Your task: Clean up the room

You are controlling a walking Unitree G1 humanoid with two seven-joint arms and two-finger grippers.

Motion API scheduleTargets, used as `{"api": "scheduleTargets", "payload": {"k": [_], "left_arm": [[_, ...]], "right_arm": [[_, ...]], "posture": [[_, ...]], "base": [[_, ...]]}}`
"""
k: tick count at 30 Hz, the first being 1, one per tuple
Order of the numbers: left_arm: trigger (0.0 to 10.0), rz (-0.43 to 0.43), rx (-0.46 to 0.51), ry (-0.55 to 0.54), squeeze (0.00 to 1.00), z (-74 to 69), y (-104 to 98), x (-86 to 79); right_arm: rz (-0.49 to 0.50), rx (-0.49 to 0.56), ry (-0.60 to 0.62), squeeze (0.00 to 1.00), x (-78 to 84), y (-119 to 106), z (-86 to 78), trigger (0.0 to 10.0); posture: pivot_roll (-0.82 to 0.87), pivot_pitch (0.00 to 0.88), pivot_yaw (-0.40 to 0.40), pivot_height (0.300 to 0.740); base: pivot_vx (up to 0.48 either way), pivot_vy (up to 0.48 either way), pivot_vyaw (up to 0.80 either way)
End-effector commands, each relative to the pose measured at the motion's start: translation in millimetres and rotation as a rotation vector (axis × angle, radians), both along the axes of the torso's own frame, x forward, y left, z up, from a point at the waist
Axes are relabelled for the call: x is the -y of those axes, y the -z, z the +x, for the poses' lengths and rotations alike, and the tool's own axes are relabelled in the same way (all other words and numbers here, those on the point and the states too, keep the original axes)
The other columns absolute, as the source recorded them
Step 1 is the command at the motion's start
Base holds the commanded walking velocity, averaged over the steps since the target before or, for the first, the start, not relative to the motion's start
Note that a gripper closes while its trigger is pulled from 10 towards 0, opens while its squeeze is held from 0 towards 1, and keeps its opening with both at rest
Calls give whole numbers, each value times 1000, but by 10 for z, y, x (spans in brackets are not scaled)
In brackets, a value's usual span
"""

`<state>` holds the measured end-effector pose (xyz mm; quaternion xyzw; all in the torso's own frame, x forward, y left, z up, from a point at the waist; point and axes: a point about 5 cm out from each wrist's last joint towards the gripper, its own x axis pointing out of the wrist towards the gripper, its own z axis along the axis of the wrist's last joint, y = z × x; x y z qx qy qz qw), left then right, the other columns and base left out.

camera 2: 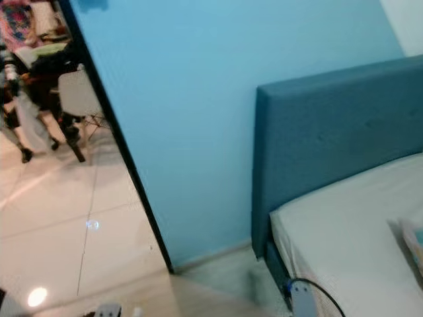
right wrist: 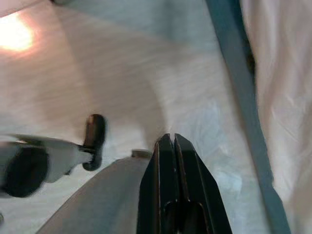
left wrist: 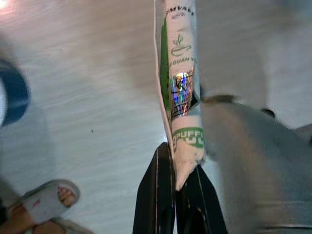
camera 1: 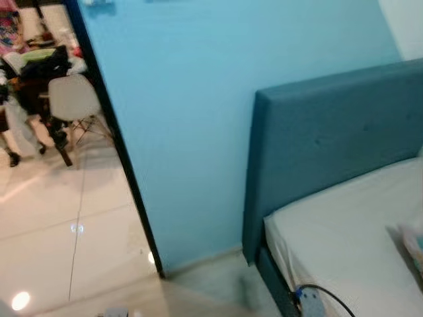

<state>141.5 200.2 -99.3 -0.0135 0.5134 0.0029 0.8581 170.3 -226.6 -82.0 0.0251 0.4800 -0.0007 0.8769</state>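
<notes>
Left gripper (left wrist: 176, 168): nearest to its wrist camera, its two black fingers are pressed together on the lower end of a packet, above pale floor.
Packet (left wrist: 183, 87): long and narrow, white with green print and a shiny holographic patch; it sticks straight out from the left gripper's fingertips.
Foot (left wrist: 46, 207): a person's foot in a grey sandal stands on the floor beside the left gripper.
Right gripper (right wrist: 171, 144): fingers are pressed together with nothing between them, hanging over the floor close to the side of the bed.
Bed (camera 1: 350, 238): white sheet on a dark teal frame, to the robot's right.
Headboard (camera 1: 330, 132): teal and padded, standing against the wall.
Wall (camera 1: 218, 99): light blue, ending at a dark door edge to the robot's left.
Cable (camera 1: 327, 294): black, running from the robot's own grey right arm, in front of the bed.
Floor (camera 1: 59, 231): glossy cream tiles through the doorway.
Chair (camera 1: 73, 99): white, well beyond the doorway, beside dark cluttered furniture.
</notes>
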Motion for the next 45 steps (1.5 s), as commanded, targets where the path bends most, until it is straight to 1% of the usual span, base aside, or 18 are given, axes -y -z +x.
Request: {"api": "scheduleTargets", "payload": {"k": [1,6,9,13,15,16,18,25,28,29,30,32,34,35,36,38,43,45], "left_arm": [[10000,11,-18,5,0,-21,8,-13],[10000,9,-13,-1,0,-11,4,-18],[10000,8,-12,-1,0,-2,3,-7],[10000,1,-7,6,0,43,4,103],[10000,-4,-1,4,0,63,3,153],[10000,-6,1,-2,0,65,1,143],[10000,-6,1,-2,0,65,1,143],[10000,-9,6,-13,0,59,-7,75],[10000,-7,1,-8,0,48,-6,54],[10000,-7,1,-8,0,48,-6,54],[10000,2,-5,7,0,51,-5,63],[10000,3,-6,11,0,56,-4,75],[10000,3,-5,17,0,69,-4,108],[10000,-3,2,24,0,107,-6,213],[10000,-5,5,26,0,120,-7,246],[10000,-5,6,27,0,127,-8,261],[10000,-35,10,52,0,139,4,635],[10000,-38,10,54,0,142,3,679]], "right_arm": [[-2,-35,2,0,0,54,-125,10000],[-9,-59,15,0,32,87,-227,10000],[-8,-59,18,0,31,89,-231,10000],[-4,-48,19,0,21,78,-198,10000],[-6,-25,11,0,17,47,-121,10000],[-9,-13,6,0,19,29,-80,10000],[-9,-13,6,0,19,29,-80,10000],[-11,38,-9,0,17,-52,99,10000],[2,118,-39,0,-48,-160,322,10000],[2,118,-39,0,-48,-160,322,10000],[11,168,-59,0,-109,-239,477,10000],[13,177,-62,0,-125,-256,511,10000],[13,177,-66,0,-139,-260,523,10000],[17,163,-64,0,-157,-244,508,10000],[19,157,-62,0,-161,-236,498,10000],[20,153,-60,0,-162,-231,491,10000],[8,68,-12,0,-115,-95,250,10000],[9,63,-5,0,-108,-85,229,10000]], "posture": [[-23,19,10,740],[-26,28,18,740],[-30,28,22,740],[-32,32,22,740],[-29,44,21,740],[-29,50,19,740],[-29,50,19,740],[-26,62,16,740],[-24,70,14,740],[-24,70,14,740],[-30,71,19,740],[-29,72,19,740],[-28,72,19,740],[-18,73,13,740],[-18,73,13,740],[-18,73,13,740],[-18,78,10,740],[-20,79,11,740]], "base": [[0,0,725],[0,0,720],[0,0,725],[0,0,723],[0,0,722],[0,0,725],[0,0,725],[0,0,722],[0,0,719],[0,0,719],[0,0,719],[0,0,725],[0,0,725],[0,0,719],[0,0,719],[0,0,719],[0,0,723],[0,0,725]]}}
